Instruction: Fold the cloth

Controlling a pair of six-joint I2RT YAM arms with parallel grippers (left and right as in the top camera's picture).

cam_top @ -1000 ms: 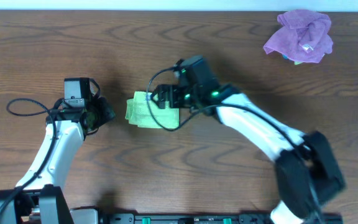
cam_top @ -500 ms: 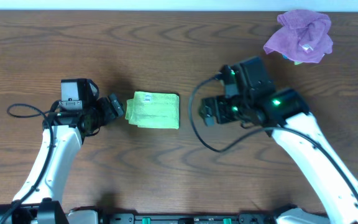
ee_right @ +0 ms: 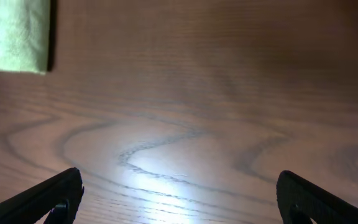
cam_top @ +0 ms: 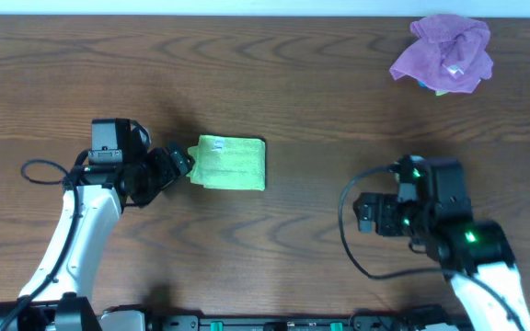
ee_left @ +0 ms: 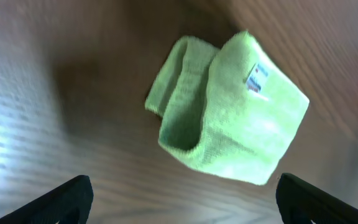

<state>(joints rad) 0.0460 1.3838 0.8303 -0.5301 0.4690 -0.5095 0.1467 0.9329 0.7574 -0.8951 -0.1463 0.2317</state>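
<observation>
Cloth point(cam_top: 231, 163) first: lime green, folded into a compact rectangle, lying flat left of the worktop's middle, with a small white tag point(cam_top: 217, 146) on its top layer toward the far edge. From the left wrist view its layered end faces the camera, the folds gaping a little.

Left gripper point(cam_top: 180, 161) sits right at that left end, just beside the cloth, and whether it touches cannot be told from overhead. Its fingers point(ee_left: 67, 193) are spread wide, nothing between them, the cloth lying ahead of the tips. The left arm reaches up from the near left corner, wrist bent toward the right edge.

Right gripper point(cam_top: 364, 213) hangs well above the table, some way in from the near edge, right of centre, pointing left, jaws released and empty, well apart from the cloth. Its wrist view catches only a corner of green.

Bare worktop point(cam_top: 293, 74) lies open between them and around the cloth. Purple cloth point(cam_top: 444, 53) is crumpled at the far right corner, well clear.
</observation>
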